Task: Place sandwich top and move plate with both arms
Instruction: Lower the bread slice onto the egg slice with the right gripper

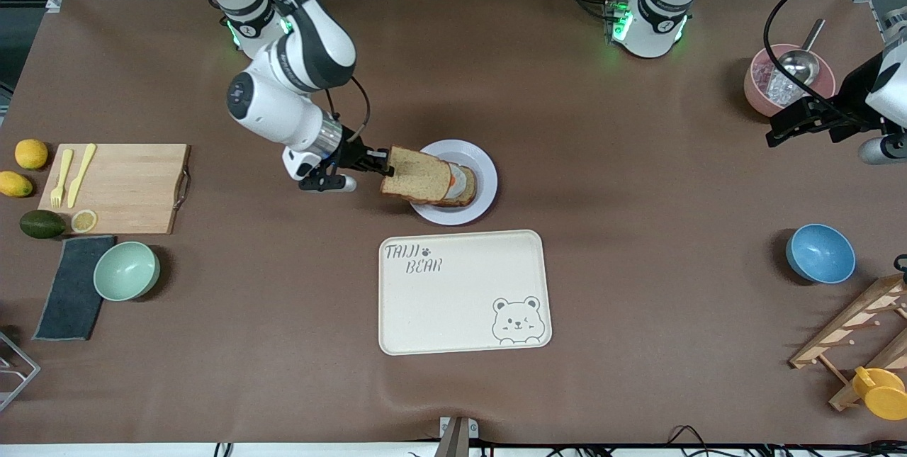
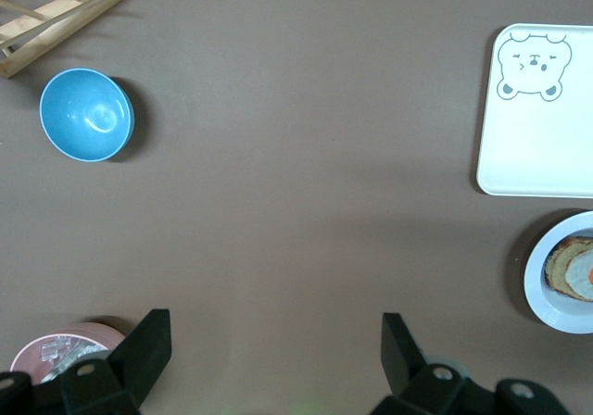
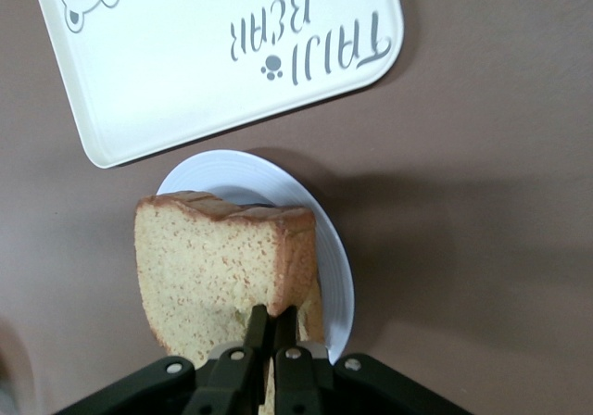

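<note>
My right gripper (image 1: 386, 164) is shut on the edge of the sandwich top (image 1: 414, 173), a plain brown bread slice. It holds the slice tilted over the plate (image 1: 485, 188), just above the slice with the fried egg (image 1: 460, 186). In the right wrist view the fingers (image 3: 261, 324) pinch the bread (image 3: 213, 271) over the plate (image 3: 338, 285). My left gripper (image 1: 783, 127) waits open and empty up over the table at the left arm's end; its fingers (image 2: 148, 345) are wide apart. The plate (image 2: 542, 290) and egg slice (image 2: 574, 267) show in the left wrist view.
A cream tray (image 1: 464, 292) with a bear drawing lies nearer the front camera than the plate. A blue bowl (image 1: 820, 253), pink bowl with ladle (image 1: 786, 78) and wooden rack (image 1: 861, 329) are at the left arm's end. A cutting board (image 1: 117, 188) and green bowl (image 1: 127, 271) are at the right arm's end.
</note>
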`<move>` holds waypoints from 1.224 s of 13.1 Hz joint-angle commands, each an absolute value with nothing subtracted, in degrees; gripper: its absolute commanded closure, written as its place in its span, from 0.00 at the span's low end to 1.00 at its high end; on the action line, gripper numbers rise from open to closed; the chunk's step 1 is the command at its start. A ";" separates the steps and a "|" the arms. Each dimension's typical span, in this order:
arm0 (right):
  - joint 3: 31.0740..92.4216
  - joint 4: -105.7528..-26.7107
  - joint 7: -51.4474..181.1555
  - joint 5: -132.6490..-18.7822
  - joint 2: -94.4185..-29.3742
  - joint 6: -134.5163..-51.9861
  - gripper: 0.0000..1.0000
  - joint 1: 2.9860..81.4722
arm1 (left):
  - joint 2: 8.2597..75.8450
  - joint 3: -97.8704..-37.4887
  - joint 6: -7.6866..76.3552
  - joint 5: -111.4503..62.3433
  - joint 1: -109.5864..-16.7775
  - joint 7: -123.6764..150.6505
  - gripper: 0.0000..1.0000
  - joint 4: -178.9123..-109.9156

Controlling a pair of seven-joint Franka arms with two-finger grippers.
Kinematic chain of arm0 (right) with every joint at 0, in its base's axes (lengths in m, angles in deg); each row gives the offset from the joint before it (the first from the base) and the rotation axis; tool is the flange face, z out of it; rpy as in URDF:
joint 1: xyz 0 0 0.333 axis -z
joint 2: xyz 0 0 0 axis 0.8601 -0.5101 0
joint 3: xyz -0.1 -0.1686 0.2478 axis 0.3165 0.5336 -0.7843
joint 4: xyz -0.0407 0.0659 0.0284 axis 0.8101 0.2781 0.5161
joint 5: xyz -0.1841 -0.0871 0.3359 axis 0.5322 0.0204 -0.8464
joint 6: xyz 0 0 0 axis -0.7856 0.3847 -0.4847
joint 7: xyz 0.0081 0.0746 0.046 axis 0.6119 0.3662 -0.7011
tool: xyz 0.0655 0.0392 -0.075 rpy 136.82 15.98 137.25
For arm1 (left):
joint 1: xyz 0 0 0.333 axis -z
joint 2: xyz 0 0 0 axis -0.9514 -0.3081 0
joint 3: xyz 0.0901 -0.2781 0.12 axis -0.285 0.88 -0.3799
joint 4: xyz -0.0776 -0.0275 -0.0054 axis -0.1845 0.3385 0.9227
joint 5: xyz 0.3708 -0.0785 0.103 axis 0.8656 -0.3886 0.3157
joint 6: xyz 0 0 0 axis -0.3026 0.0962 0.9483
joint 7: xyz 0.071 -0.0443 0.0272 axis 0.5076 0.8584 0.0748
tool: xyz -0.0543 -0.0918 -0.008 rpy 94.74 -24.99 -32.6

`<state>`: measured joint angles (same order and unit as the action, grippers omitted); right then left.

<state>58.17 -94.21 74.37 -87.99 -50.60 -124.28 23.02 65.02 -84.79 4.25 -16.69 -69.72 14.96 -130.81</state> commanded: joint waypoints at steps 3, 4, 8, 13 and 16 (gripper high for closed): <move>58.85 -94.12 74.46 -94.40 -54.59 -132.48 1.00 16.45 | 64.69 -84.77 4.18 -17.93 -70.21 13.89 0.00 -129.96; 58.85 -94.12 74.37 -96.33 -55.39 -133.45 1.00 14.96 | 64.69 -84.77 4.18 -17.93 -70.21 13.89 0.00 -129.96; 58.85 -93.95 74.02 -98.90 -57.86 -137.41 1.00 12.04 | 64.77 -84.77 4.53 -17.93 -70.12 13.89 0.00 -129.96; 58.85 -93.95 74.11 -100.56 -57.59 -137.42 0.88 12.22 | 64.77 -84.77 4.53 -18.29 -70.30 13.89 0.00 -129.96; 58.85 -93.77 74.19 -100.74 -57.59 -137.24 0.47 12.57 | 64.77 -84.77 4.53 -18.29 -70.39 13.89 0.00 -129.96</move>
<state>58.67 -93.97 74.35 -99.15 -58.13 -137.23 12.61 65.02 -84.78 4.45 -16.69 -69.86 14.96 -130.81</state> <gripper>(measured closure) 0.828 0.000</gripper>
